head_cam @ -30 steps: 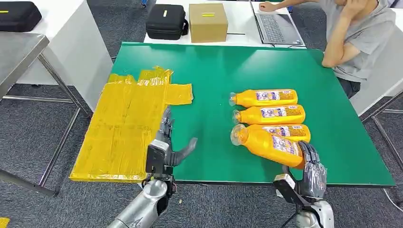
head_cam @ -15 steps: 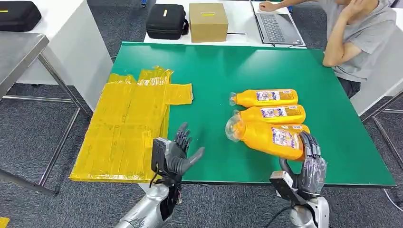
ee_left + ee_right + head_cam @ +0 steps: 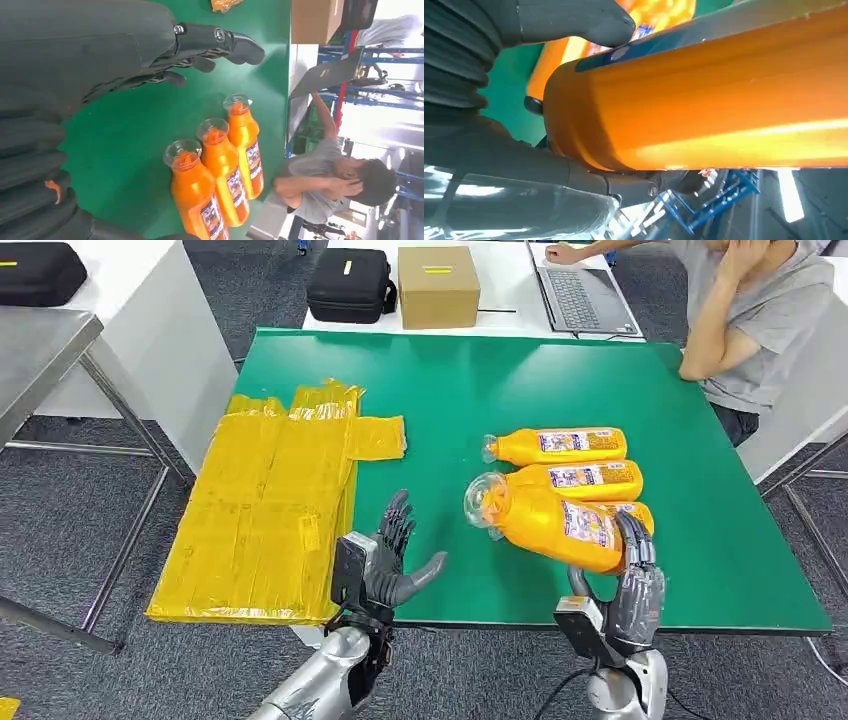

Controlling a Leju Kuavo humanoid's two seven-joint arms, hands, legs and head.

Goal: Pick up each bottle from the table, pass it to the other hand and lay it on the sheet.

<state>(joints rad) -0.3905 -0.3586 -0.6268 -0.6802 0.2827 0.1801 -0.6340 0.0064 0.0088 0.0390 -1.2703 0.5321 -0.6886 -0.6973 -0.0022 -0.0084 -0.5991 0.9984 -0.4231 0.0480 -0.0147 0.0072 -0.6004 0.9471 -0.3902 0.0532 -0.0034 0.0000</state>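
Right hand (image 3: 632, 585) is wrapped around the base of one orange bottle (image 3: 545, 520), fingers over the top side and thumb under it; the right wrist view shows the thumb (image 3: 574, 20) pressed on the bottle body (image 3: 704, 95). The bottle is lifted off the green table (image 3: 460, 390), tilted, cap end pointing toward the left hand and sitting a bit higher than the base. It overlaps the bottles lying behind it. Left hand (image 3: 385, 565) holds nothing: fingers spread, palm turned toward the bottle, hovering over the near table edge just right of the yellow sheet (image 3: 265, 510); there's a gap between it and the cap. Left wrist view has the spread fingers (image 3: 220, 42) above the table, with the bottles beyond. Two more bottles lie flat on the table: far bottle (image 3: 555, 446) and middle bottle (image 3: 575, 480), side by side, caps toward the sheet. Another one is mostly hidden behind the lifted bottle. The sheet lies flat on the left part of the table, hanging past its left edge, nothing on it.
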